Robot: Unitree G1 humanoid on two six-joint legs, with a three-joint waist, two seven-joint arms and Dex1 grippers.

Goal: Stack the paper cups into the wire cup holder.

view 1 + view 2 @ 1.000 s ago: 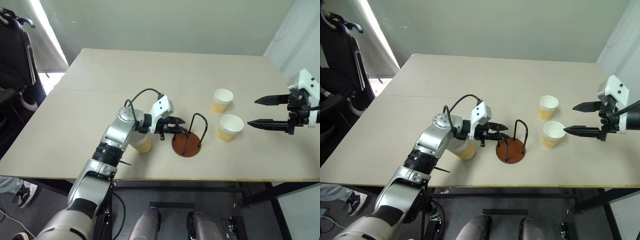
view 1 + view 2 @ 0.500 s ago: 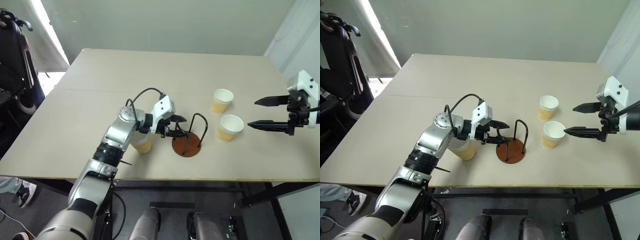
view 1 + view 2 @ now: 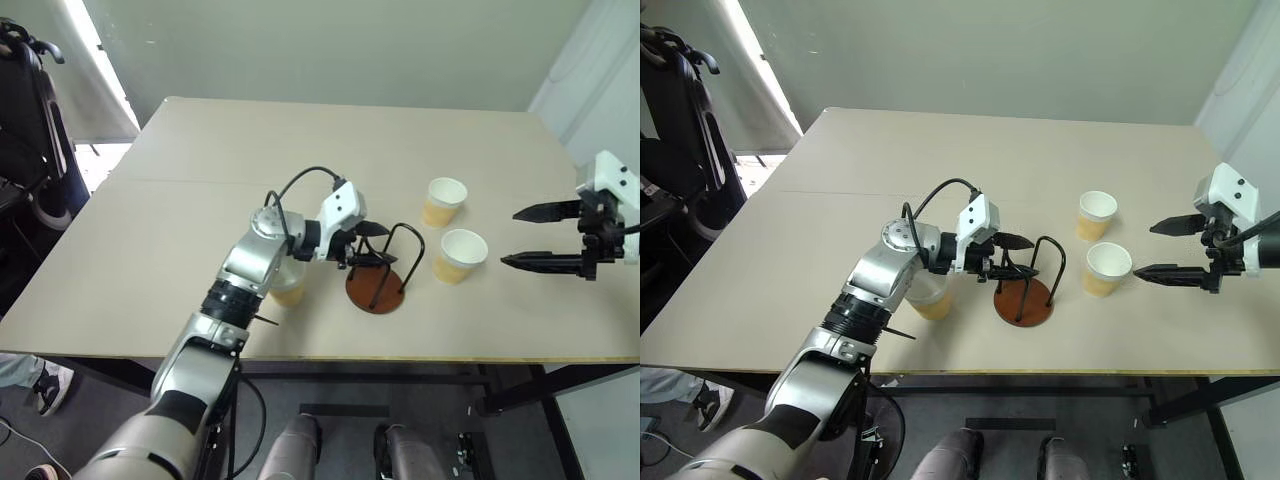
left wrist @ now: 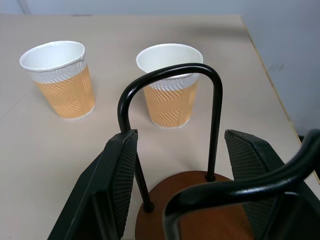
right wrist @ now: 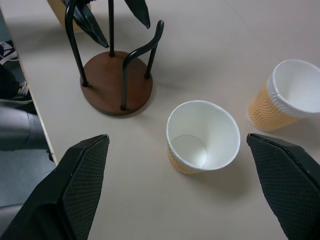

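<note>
I see the wire cup holder (image 3: pixel 378 272) standing upright near the front edge of the tabletop (image 3: pixel 300 150), its black loops rising from the round reddish-brown base. No cup sits in it. My left gripper (image 3: pixel 1012 254) is right at it: the jaws stand apart, close to the wire loops, above the base. In the left wrist view the nearer loop (image 4: pixel 170 100) crosses in front of the right finger and the two fingers (image 4: pixel 117 185) stand well apart, so the jaws are open and not clamped on the wire.

One of the paper cups (image 3: pixel 287 285) stands upright on the tabletop just beside the holder on its left, partly hidden under my left forearm. The other two cups are on the holder's right: the nearer one (image 3: pixel 461 255) is close to the holder, and the farther one (image 3: pixel 444 202) stands just behind it, toward the back of the tabletop. Both are upright, mouths up, white insides empty, and they stand near each other without touching.

My right gripper (image 3: pixel 535 237) hovers out at the right edge of the tabletop, pointing in toward those two cups, jaws spread wide and holding nothing. In the right wrist view the nearer cup (image 5: pixel 202 137) lies between the two open fingers (image 5: pixel 75 185), well short of either one.
</note>
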